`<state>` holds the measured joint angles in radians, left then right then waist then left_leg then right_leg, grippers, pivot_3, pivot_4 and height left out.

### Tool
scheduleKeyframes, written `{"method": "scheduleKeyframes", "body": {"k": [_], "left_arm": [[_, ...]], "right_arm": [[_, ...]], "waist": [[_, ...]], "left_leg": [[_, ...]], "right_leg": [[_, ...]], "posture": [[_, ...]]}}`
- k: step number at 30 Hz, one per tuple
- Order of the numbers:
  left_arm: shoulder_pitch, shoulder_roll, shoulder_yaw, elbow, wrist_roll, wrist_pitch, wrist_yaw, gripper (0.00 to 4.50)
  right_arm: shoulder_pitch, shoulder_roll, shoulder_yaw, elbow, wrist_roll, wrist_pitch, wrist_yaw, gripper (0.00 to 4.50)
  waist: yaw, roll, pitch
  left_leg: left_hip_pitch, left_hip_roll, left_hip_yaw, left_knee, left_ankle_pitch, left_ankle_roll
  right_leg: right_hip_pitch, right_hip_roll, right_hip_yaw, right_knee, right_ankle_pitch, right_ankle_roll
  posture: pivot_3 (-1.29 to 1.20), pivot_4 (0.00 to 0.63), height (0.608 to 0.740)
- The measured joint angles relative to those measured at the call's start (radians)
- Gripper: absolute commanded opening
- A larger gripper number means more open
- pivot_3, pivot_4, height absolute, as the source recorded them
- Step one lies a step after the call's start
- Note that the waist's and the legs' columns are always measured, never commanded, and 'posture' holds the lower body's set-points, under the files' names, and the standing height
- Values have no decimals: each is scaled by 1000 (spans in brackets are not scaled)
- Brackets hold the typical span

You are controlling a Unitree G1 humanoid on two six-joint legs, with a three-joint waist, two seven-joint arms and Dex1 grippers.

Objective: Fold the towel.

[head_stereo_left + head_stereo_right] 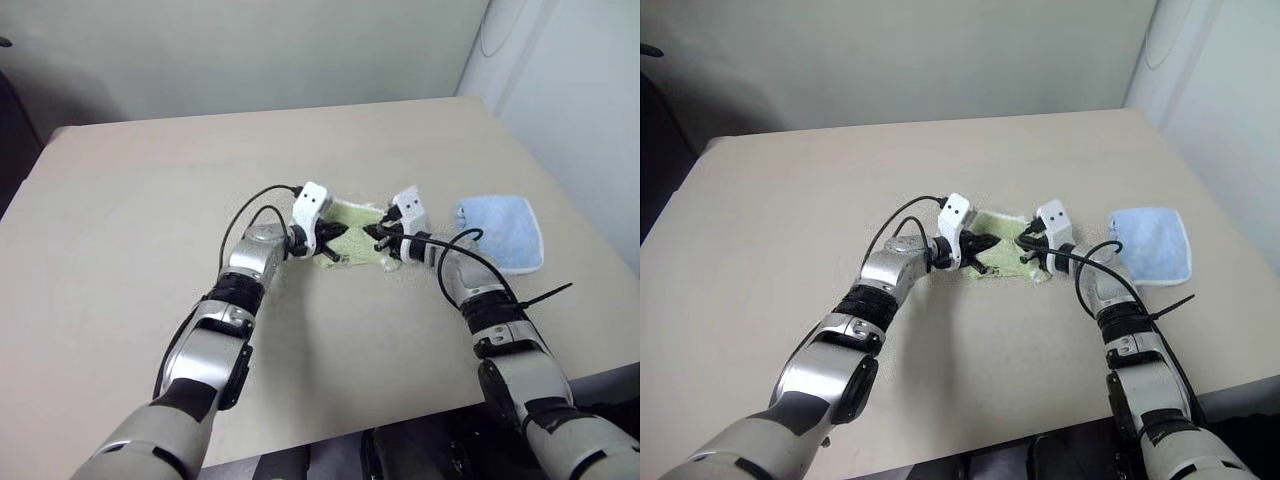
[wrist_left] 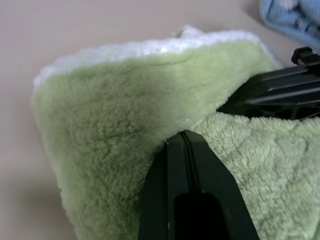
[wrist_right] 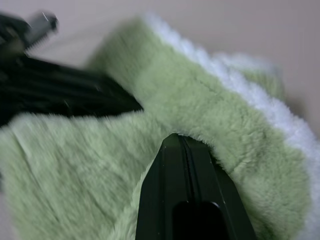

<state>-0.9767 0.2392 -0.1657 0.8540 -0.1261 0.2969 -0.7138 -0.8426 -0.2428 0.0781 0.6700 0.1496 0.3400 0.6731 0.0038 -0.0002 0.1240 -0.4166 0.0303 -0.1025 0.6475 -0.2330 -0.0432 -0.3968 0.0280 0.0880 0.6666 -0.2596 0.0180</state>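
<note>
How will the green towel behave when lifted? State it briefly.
Probably floppy: the towel is plush terry, already bunched between the left gripper and right gripper. Likely light, and unlikely to slip from fingers shut on its fluffy pile.

The two eye views look from head height forward and down over a beige table [image 1: 130, 230], taking in both arms, the far wall and the table's near edge. They share nearly the whole scene, the right eye set slightly to the side. Each wrist view sits very close, looking along its own fingers into the green towel [image 2: 115, 125]. The left wrist view faces right and catches the right gripper [image 2: 280, 95]; the right wrist view faces left and catches the left gripper [image 3: 55, 95]. The blue cloth [image 1: 505, 232] lies on the right.
</note>
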Motion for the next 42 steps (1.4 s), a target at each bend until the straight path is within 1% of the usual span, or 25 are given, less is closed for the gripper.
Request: {"method": "scheduleKeyframes", "body": {"k": [2,3,6,9,11,12,14,17,18,20,21,22,28,29,33,39,42], "left_arm": [[2,0,-9,17,26,-32,0,19],[6,0,-7,20,31,-43,1,19],[34,-8,43,11,11,-62,4,19],[102,-32,169,-77,-116,-1,0,19],[136,-36,262,-173,-223,109,8,19],[149,-32,312,-245,-288,187,23,19],[168,-11,374,-370,-382,313,44,19],[179,49,439,-507,-491,502,74,555],[181,70,451,-523,-514,561,86,930],[192,96,467,-528,-547,657,99,1542],[197,100,468,-525,-551,692,108,1967],[196,102,464,-512,-551,724,116,2285],[190,89,454,-420,-544,818,163,4456],[182,83,445,-398,-536,823,178,4500],[126,46,429,-325,-498,819,206,4500],[44,-33,458,-180,-486,770,220,4500],[15,-64,453,-135,-469,747,214,4500]], "right_arm": [[-1,7,3,25,-11,-26,-7,0],[-1,8,3,33,-15,-36,-10,0],[10,9,0,28,-16,-60,-15,0],[42,3,-23,-44,1,-63,-12,0],[52,-12,-41,-115,24,-47,-4,0],[53,-26,-55,-162,37,-35,2,0],[53,-55,-78,-242,66,-4,13,0],[49,-100,-110,-340,108,53,35,531],[48,-115,-112,-359,117,68,44,904],[45,-127,-115,-370,126,84,53,1480],[45,-128,-115,-370,130,89,54,1886],[45,-127,-115,-370,131,94,55,2212],[48,-123,-115,-385,143,107,55,4324],[49,-120,-116,-395,144,108,53,4478],[52,-104,-121,-414,152,109,38,4478],[73,-88,-130,-436,159,111,7,4478],[84,-86,-131,-444,159,111,-9,4478]], "waist": [[-2,0,-1],[-2,0,-1],[-4,0,-1],[-4,0,0],[-4,0,0],[-3,0,0],[-3,0,0],[-3,0,0],[-3,0,0],[-2,0,0],[0,0,0],[2,0,0],[3,0,0],[4,0,0],[9,0,0],[27,0,0],[31,0,0]], "left_leg": [[6,0,0,0,-2,4],[9,0,0,-1,-7,12],[15,0,0,-1,-8,15],[12,0,1,-1,-8,13],[3,0,1,0,0,0],[-2,0,1,0,1,-1],[-4,0,2,0,1,-1],[-3,0,1,0,1,-1],[-3,0,1,0,1,-1],[-2,0,1,1,1,-1],[-2,0,1,1,2,-1],[-2,0,1,1,2,-1],[-2,0,1,1,4,0],[-2,0,1,1,4,0],[-2,0,1,2,4,0],[-2,-2,1,2,6,3],[-2,-3,1,2,6,3]], "right_leg": [[6,0,0,-1,0,0],[10,0,0,-1,0,0],[17,0,0,-3,0,0],[14,0,0,-3,0,0],[4,0,-1,-2,0,0],[-1,0,-1,-1,0,0],[-2,0,-1,-2,0,0],[-2,0,-1,-3,0,0],[-1,0,-1,-3,0,0],[-1,0,-1,-2,1,0],[-1,0,-1,-2,1,1],[-1,0,-1,-2,2,1],[-1,0,0,-2,3,1],[-1,0,0,-2,3,1],[-1,0,0,-2,4,2],[1,-2,0,-4,6,5],[1,-3,0,-4,6,5]], "posture": [[0,150,740],[0,150,740],[0,150,740],[0,150,740],[0,150,740],[0,150,740],[0,150,740],[0,150,740],[0,150,740],[0,150,740],[0,150,740],[0,150,740],[0,150,740],[0,150,740],[0,150,740],[0,150,740],[0,150,740]]}}
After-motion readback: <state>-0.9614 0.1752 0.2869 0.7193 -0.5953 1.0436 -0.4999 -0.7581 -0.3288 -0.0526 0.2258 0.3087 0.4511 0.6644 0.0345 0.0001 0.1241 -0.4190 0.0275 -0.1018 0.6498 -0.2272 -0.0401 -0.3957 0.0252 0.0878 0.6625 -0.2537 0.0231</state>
